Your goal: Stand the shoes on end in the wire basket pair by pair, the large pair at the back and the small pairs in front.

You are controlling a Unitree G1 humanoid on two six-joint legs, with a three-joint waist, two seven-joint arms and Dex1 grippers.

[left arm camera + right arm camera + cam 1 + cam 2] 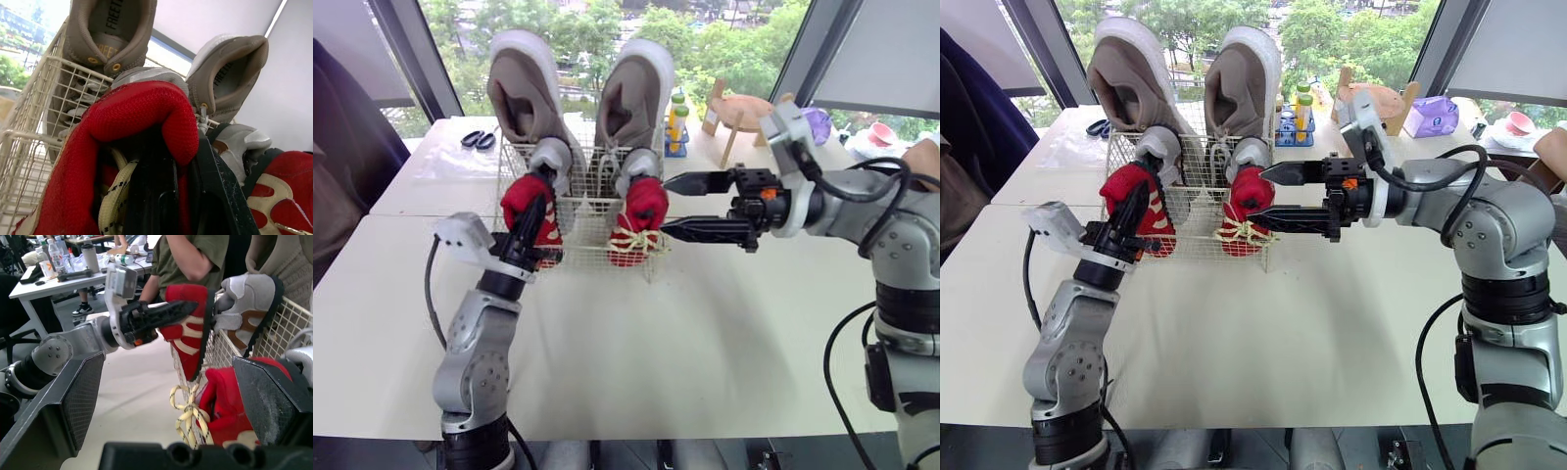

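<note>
1. The tabletop point(685, 343) in front of the wire basket point(582, 208) is bare; a pincer can slide there.
2. Two big tan shoes point(524, 88) fill the basket's back, with grey shoes point(551, 157) just before them.
3. The left red shoe point(521, 196), gripped by the left pincer point(532, 223), blocks the front left.
4. The right red shoe point(644, 208) blocks the front right corner; the right pincer point(664, 206) gapes beside it.

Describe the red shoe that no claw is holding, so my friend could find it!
Find the wire basket on the white table, two big tan shoes standing at its back. Of two red shoes at its front, pick the right red shoe, beside the open right claw. The left claw grips the left red shoe; this one's cream laces dangle in a knot.
</note>
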